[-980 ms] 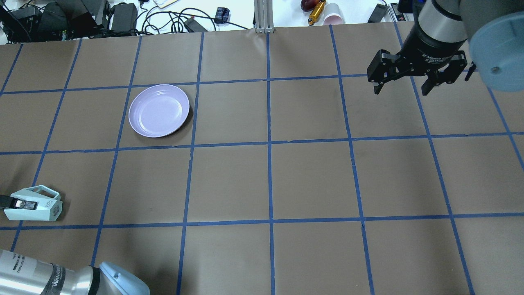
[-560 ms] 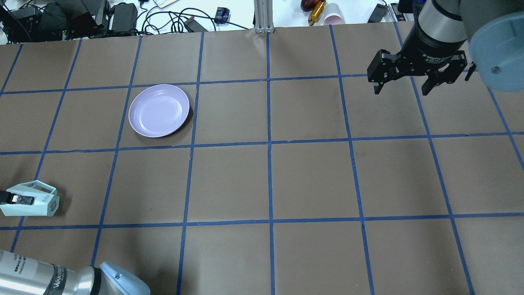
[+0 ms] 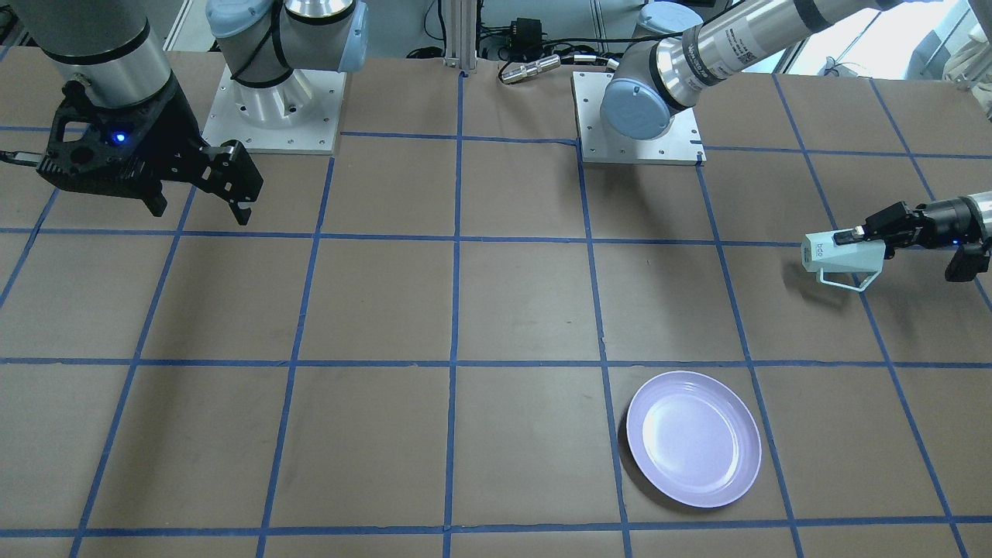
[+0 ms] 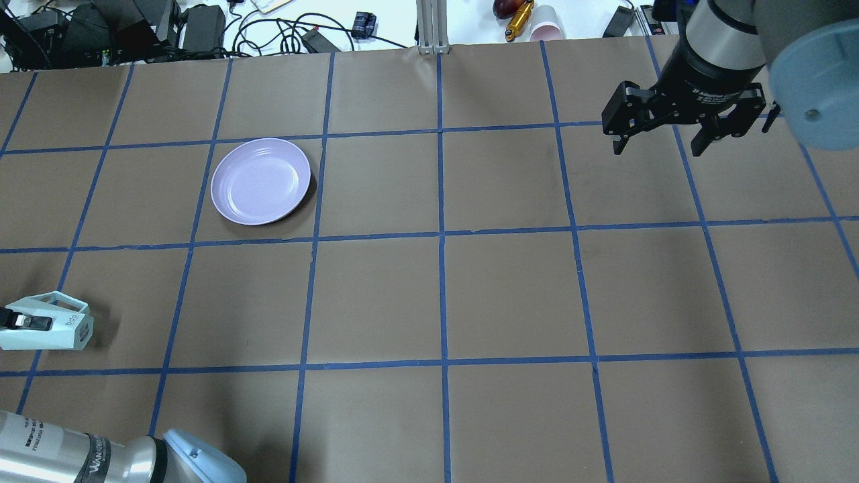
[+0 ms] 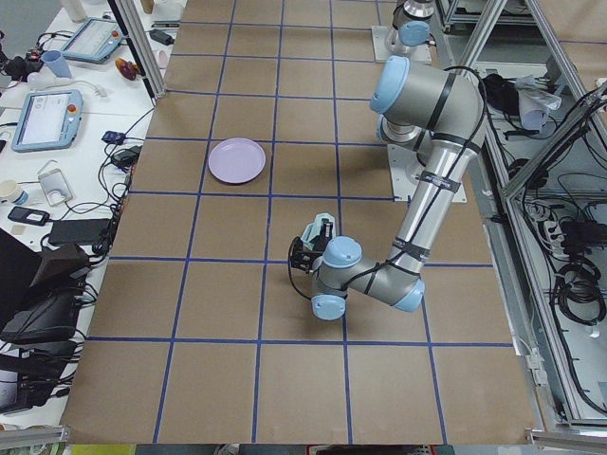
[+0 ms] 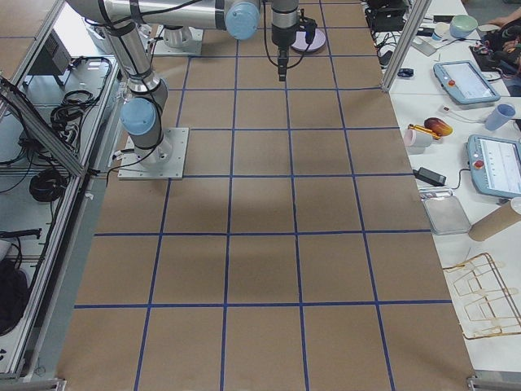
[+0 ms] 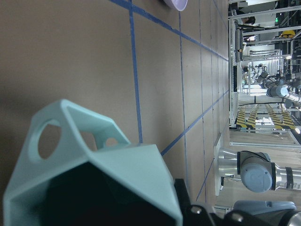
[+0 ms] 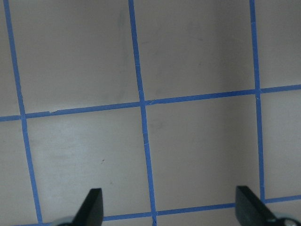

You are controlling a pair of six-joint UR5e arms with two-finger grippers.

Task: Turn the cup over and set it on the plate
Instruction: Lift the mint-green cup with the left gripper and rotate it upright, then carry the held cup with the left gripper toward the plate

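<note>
The pale mint-green cup [image 4: 57, 330] lies tipped on its side at the table's left edge, base to the right and handle toward the far side. It also shows in the front view [image 3: 841, 257] and the left view [image 5: 321, 227]. My left gripper [image 4: 23, 323] is shut on the cup's wall near the rim and seems to hold it just above the table. In the left wrist view the cup [image 7: 94, 160] fills the lower left. The lavender plate [image 4: 260, 180] lies empty at the far left, well apart from the cup. My right gripper [image 4: 661, 142] hangs open and empty at the far right.
Cables, power adapters and a pink cup [image 4: 547, 27] lie beyond the table's far edge, with an aluminium post [image 4: 433, 27] at its middle. The two arm bases [image 3: 271, 101] [image 3: 635, 116] stand on the robot's side. Blue tape lines grid the brown table.
The cup has moved left and slightly toward the far side in my left gripper, with its shadow drawing apart from it. The right arm and the plate have not moved.
</note>
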